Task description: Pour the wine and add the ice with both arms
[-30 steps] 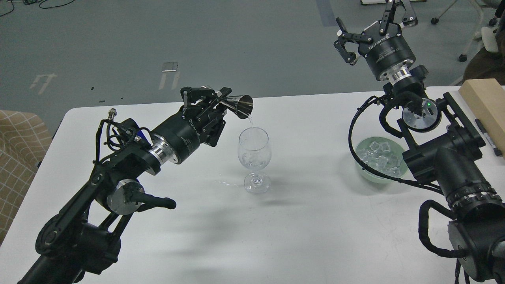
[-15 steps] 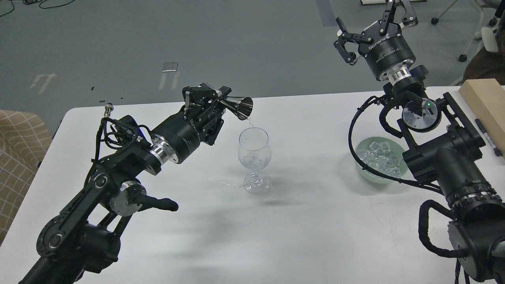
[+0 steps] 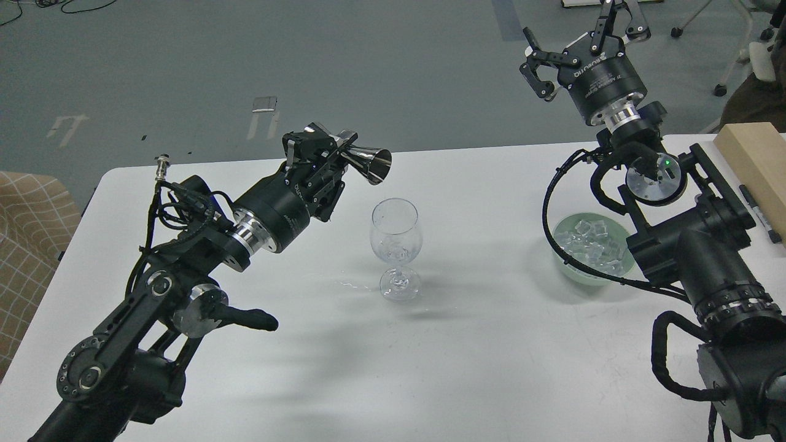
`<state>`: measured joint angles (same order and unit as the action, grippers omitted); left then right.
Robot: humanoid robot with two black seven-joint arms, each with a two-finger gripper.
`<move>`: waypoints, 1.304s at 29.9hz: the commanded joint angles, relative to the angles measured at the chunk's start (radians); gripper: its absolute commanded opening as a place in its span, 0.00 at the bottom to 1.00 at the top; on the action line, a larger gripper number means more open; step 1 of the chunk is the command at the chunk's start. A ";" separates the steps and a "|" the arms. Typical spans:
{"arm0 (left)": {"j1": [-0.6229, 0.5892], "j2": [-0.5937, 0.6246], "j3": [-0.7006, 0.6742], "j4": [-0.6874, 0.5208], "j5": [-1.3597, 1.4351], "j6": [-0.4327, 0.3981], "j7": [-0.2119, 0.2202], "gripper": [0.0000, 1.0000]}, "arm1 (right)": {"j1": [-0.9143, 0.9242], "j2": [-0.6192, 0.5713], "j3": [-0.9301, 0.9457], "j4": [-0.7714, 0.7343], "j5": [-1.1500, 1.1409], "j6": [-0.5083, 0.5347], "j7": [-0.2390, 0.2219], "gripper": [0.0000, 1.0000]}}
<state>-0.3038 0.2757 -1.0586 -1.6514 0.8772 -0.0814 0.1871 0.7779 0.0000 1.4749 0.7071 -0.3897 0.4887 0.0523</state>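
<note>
A clear wine glass (image 3: 395,245) stands upright mid-table with a little clear liquid and ice in its bowl. My left gripper (image 3: 328,150) is shut on a steel jigger (image 3: 368,163), held on its side up and to the left of the glass rim, mouth pointing right. No stream shows from it. Clear ice cubes (image 3: 592,247) fill a pale green bowl (image 3: 568,267) at the right, partly hidden by my right arm. My right gripper (image 3: 580,40) is open and empty, raised high beyond the table's far edge.
The white table (image 3: 491,356) has a small wet spill (image 3: 347,284) left of the glass foot. A wooden block (image 3: 758,162) and a black marker (image 3: 760,213) lie at the right edge. A tan checked seat (image 3: 24,245) is at the left.
The left gripper has lifted the jigger up and slightly left, away from the glass rim, and the stream of liquid has stopped. The right arm has not moved.
</note>
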 commanded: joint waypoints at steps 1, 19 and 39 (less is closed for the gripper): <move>-0.001 -0.001 0.002 -0.004 0.025 -0.003 -0.006 0.17 | 0.001 0.000 -0.001 0.000 0.000 0.000 0.000 1.00; 0.000 -0.001 0.008 -0.025 0.072 -0.001 -0.014 0.17 | 0.006 0.000 -0.001 0.000 0.000 0.000 0.000 1.00; 0.005 -0.003 -0.035 -0.021 -0.229 0.060 0.061 0.17 | 0.006 0.000 -0.002 -0.002 0.000 0.000 0.000 1.00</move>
<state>-0.2992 0.2698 -1.0753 -1.6732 0.7381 -0.0391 0.2303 0.7839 0.0000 1.4727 0.7061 -0.3906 0.4887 0.0519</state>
